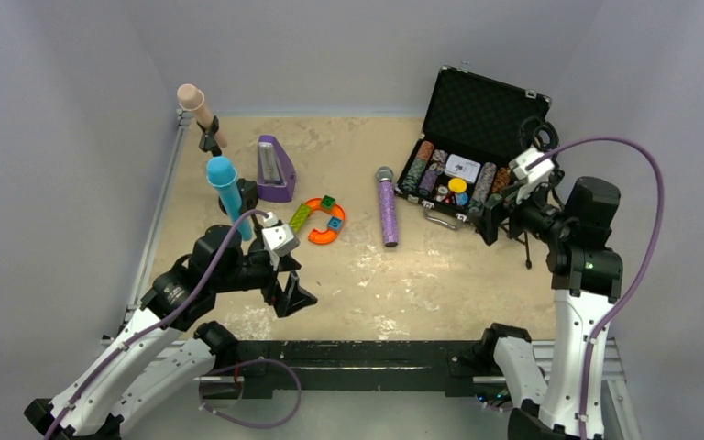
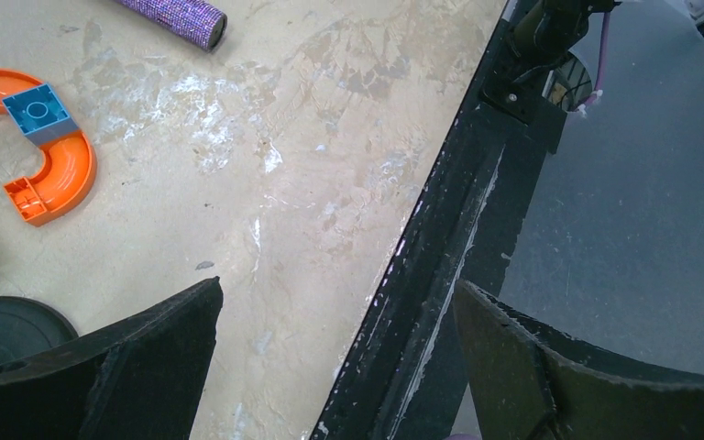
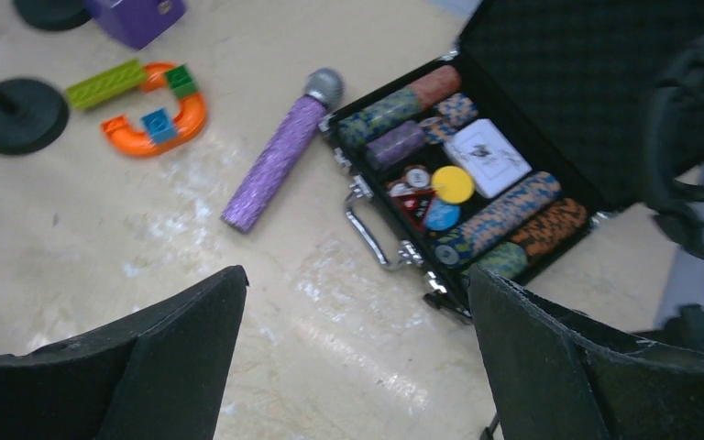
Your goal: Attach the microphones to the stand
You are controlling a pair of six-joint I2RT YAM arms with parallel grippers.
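Observation:
The pale pink-beige microphone (image 1: 200, 112) sits tilted in a stand clip at the back left. The light blue microphone (image 1: 227, 191) sits in a second stand in front of it. The glittery purple microphone (image 1: 388, 209) lies flat mid-table; it also shows in the right wrist view (image 3: 280, 160), and its tail end shows in the left wrist view (image 2: 179, 16). My left gripper (image 1: 295, 295) is open and empty over the table's near edge (image 2: 339, 302). My right gripper (image 1: 490, 218) is open and empty, near the case (image 3: 356, 284). A black ring mount (image 1: 536, 135) on a thin stand is by my right arm.
An open poker chip case (image 1: 477, 115) stands at the back right, its chips and handle in the right wrist view (image 3: 394, 243). A purple metronome (image 1: 275, 170) and an orange toy track (image 1: 325, 223) with bricks lie centre-left. A black rail (image 2: 440, 247) edges the table.

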